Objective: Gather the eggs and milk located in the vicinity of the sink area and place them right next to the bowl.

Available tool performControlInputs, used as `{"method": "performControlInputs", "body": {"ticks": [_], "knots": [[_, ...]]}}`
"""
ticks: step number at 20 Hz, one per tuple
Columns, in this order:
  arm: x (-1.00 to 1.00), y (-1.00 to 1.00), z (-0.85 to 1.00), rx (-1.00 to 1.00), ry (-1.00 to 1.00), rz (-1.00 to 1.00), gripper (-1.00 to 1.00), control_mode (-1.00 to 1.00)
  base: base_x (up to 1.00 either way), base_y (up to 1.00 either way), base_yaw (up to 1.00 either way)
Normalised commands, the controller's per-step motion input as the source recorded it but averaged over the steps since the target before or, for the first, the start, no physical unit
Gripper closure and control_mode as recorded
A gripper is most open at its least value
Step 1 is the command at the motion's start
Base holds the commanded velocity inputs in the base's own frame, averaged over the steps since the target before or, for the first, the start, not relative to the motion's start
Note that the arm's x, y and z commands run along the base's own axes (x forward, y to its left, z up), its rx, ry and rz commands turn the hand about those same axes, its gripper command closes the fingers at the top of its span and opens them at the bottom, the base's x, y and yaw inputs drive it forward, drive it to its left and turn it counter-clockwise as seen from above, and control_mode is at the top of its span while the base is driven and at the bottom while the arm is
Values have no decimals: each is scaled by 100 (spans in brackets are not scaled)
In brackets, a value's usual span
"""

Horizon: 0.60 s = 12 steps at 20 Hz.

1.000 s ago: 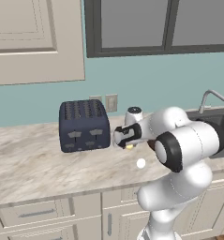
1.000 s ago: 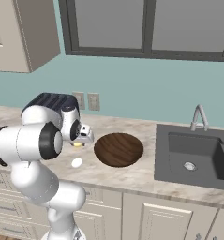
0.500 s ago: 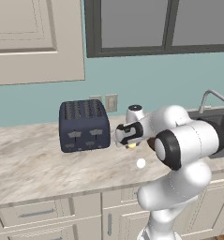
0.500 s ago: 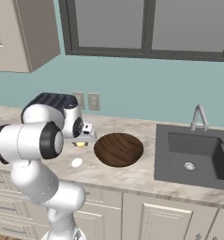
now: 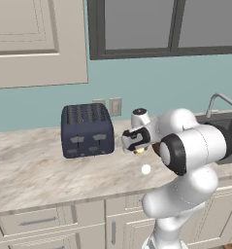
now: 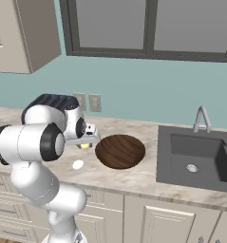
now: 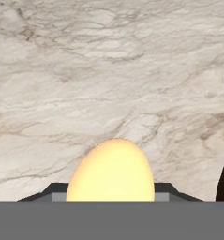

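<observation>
**Yellow egg held above the counter, beside the bowl**

Gripper [image 6: 86,144] closed narrow on the pale yellow egg [image 7: 110,171], held just above the marble counter [image 5: 35,170]. In the hand view, egg sitting large between the finger tips, with veined marble below it and a dark brown edge at the far right, probably the bowl, though hard to tell there. In the left base view, same yellow egg [image 5: 140,151] peeking out under the gripper [image 5: 138,148], to the right of the dark blue toaster [image 5: 87,129]. In the right base view, yellow egg [image 6: 85,146] just beside the left rim of the wooden bowl [image 6: 120,151], not touching it as far as visible.

White egg [image 6: 77,164] lying on the counter, near the bowl, a little toward the front edge and to the left; also seen in the left base view [image 5: 146,169], in front of the gripper. Apart from the yellow egg.

Sink [image 6: 200,156] well to the right of the bowl, dark grey, with chrome faucet [image 6: 200,117] behind it. Two wall outlets [image 6: 87,101] on the teal wall behind the toaster.
</observation>
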Motion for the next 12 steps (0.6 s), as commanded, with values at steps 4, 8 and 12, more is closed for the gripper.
{"method": "performControlInputs", "body": {"ticks": [4,8,12], "knots": [[0,-19,0,-3,0,0,100,-100,0,0,0],[8,-7,0,-2,0,0,100,-100,0,0,0],[8,-6,0,-1,0,0,100,-100,0,0,0]]}}
